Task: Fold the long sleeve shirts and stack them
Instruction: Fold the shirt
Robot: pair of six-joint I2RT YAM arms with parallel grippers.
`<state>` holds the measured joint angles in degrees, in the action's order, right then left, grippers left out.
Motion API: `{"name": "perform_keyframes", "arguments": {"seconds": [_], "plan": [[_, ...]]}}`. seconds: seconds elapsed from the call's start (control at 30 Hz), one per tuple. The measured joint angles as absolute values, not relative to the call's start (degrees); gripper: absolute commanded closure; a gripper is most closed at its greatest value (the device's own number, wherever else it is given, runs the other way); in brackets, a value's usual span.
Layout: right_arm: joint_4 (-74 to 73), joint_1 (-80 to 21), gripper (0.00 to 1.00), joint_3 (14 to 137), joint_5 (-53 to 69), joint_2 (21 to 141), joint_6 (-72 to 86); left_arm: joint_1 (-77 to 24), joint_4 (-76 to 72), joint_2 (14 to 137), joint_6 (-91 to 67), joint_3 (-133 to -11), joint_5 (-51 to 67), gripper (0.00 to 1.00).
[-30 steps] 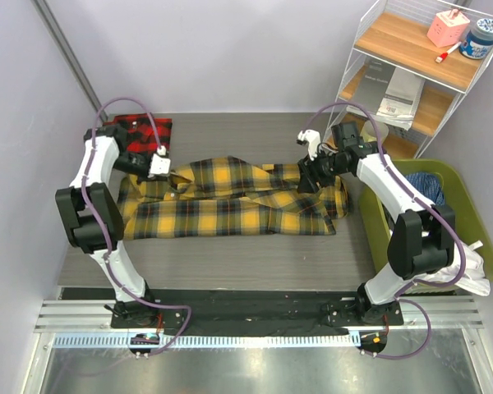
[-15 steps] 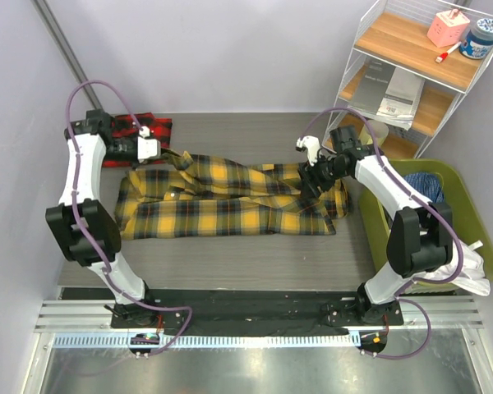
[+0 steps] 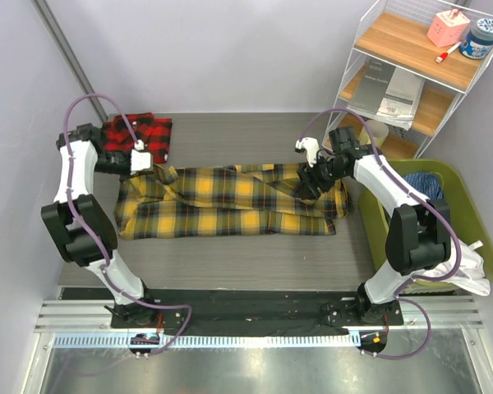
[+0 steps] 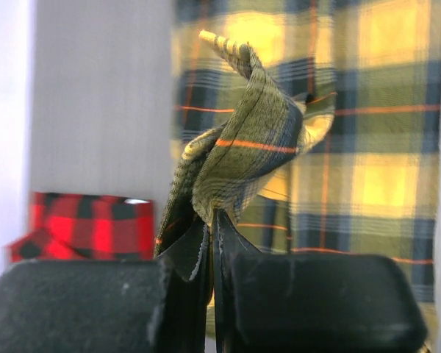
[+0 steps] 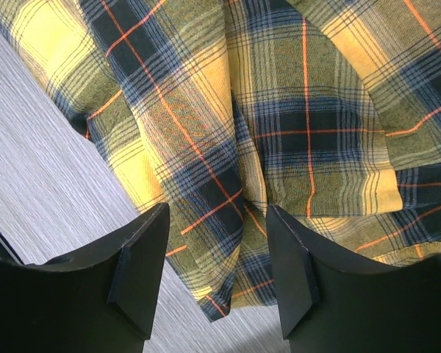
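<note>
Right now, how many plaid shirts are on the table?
2. The yellow-and-black shirt lies spread across the middle, its left end pinched in the left gripper; the red-and-black shirt lies at the far-left corner. The green bin holds cloth that may hide more.

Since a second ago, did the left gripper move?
Yes. The left gripper, pinching the yellow shirt, shifted left, closer to the folded red shirt.
</note>
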<state>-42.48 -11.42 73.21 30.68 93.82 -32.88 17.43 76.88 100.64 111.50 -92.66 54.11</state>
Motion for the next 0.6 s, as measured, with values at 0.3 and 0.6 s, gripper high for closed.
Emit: {"name": "perform_keyframes", "arguments": {"seconds": [0.3, 0.6], "plan": [[-43.3, -12.0, 0.39, 73.2, 30.7, 94.2, -32.9, 17.6, 76.5, 109.4, 113.1, -92.2, 47.5, 0.73], [-44.3, -14.0, 0.43, 74.2, 29.6, 94.8, -32.9, 24.4, 76.6, 109.5, 113.3, -93.4, 41.5, 0.4]]}}
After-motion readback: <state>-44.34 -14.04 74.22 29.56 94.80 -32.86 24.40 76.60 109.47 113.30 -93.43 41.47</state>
